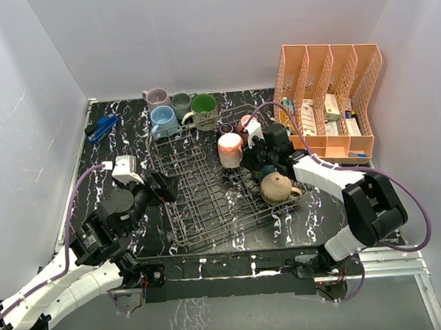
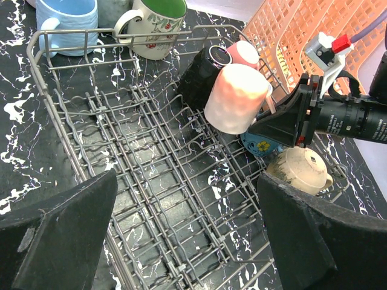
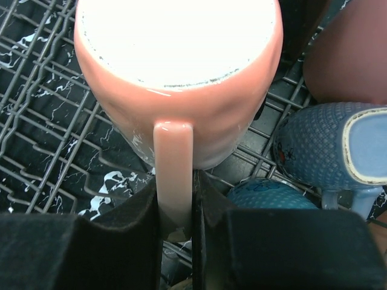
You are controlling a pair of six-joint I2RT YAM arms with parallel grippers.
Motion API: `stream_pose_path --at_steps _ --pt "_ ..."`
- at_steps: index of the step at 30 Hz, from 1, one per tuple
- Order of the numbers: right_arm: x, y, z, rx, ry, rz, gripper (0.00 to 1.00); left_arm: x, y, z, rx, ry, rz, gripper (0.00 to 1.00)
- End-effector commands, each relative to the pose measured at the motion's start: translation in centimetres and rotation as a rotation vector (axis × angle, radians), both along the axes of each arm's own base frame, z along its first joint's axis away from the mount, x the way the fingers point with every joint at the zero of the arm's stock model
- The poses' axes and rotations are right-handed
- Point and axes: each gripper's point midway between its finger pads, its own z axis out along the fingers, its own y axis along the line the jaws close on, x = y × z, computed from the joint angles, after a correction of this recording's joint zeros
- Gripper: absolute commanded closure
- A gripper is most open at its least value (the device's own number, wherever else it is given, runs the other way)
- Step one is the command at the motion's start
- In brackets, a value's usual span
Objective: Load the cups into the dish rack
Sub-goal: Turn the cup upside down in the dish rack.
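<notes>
Black marbled tabletop [image 1: 116,152]. Dark wire dish rack [image 1: 197,203] sits mid-table. Orange mesh organizer [image 1: 326,71] at far right.

Left gripper [image 2: 184,232]: jaws wide, nothing between them, at the rack's near left edge.

Right gripper [image 3: 175,202]: clamped on the handle of a peach mug [image 3: 181,78]. Mug is tilted, base up, over the rack's far right part beside a black mug [image 2: 202,72]; contact with the tines not discernible.

Tan mug [image 1: 277,186] lies in the rack's right end.

Light blue mug [image 1: 163,121], green-lined mug [image 1: 203,110], mauve mug [image 1: 156,99] and grey mug [image 1: 181,103] stand on the table behind the rack.
</notes>
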Motion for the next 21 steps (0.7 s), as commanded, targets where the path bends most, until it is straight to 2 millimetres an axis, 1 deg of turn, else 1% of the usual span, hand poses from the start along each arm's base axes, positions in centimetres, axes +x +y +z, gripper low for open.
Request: stream_pose_path --at_steps 1,8,13,16,21 --pt "3.5 1.5 4.2 0.087 -0.169 -0.051 0.92 0.2 0.6 0.4 0.005 -0.016 0.027 0.03" --pt "4.0 1.5 3.5 0.075 -0.158 -0.082 0.92 0.1 0.6 0.3 0.004 -0.014 0.025 0.03" --pt "4.1 1.8 2.4 0.037 -0.153 -0.103 0.92 0.1 0.7 0.2 0.000 -0.011 0.026 0.03" --pt "4.0 1.9 2.1 0.016 -0.164 -0.117 0.92 0.0 0.7 0.1 -0.003 -0.009 0.027 0.03" --pt "3.9 1.1 2.2 -0.004 -0.188 -0.146 0.92 -0.3 1.2 0.0 -0.007 -0.008 0.034 0.03"
